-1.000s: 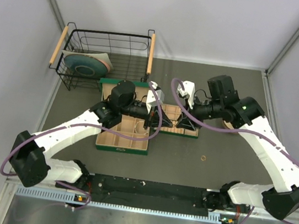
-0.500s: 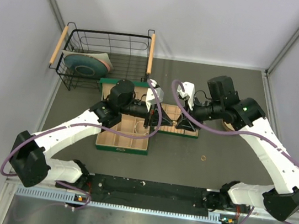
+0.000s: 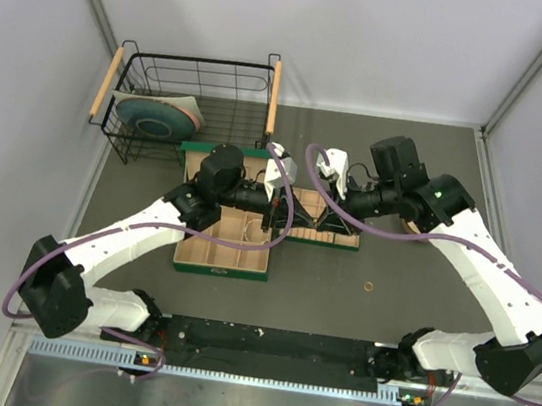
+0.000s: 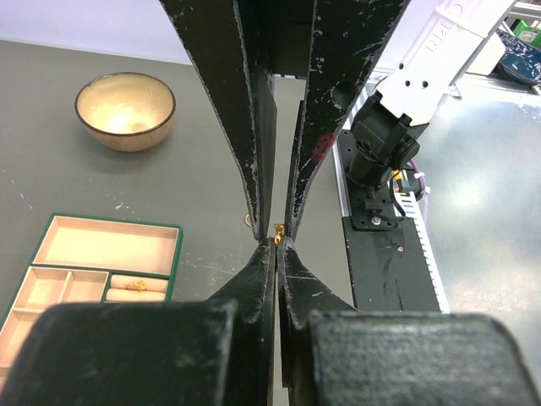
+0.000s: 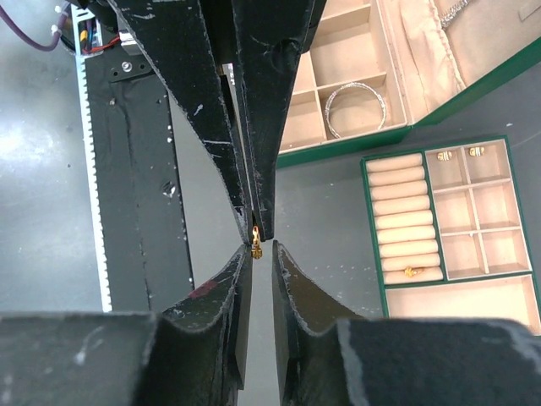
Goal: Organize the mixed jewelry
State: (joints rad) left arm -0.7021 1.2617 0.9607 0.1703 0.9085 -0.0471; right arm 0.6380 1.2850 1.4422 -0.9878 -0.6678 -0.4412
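My left gripper (image 4: 277,240) is shut on a tiny gold ring (image 4: 277,229), held above the table just in front of the green box (image 3: 221,270). In the right wrist view the ring (image 5: 256,240) hangs from the left fingers. My right gripper (image 5: 260,250) faces it tip to tip, jaws narrowly open, with the ring at its left fingertip. In the top view the two grippers meet, left (image 3: 289,221) and right (image 3: 317,220). A silver bracelet (image 5: 356,110) lies in a box compartment. Other gold rings (image 5: 412,271) sit in the ring tray (image 5: 372,222).
A loose gold ring (image 3: 369,288) lies on the table right of the box. The tan bowl (image 4: 125,110) stands behind the right arm. A black wire basket (image 3: 193,76) with a plate (image 3: 157,118) stands at the back left. The arm bases run along the near rail.
The right arm has shifted a little left, bringing its gripper closer to the left gripper. The left arm has hardly moved.
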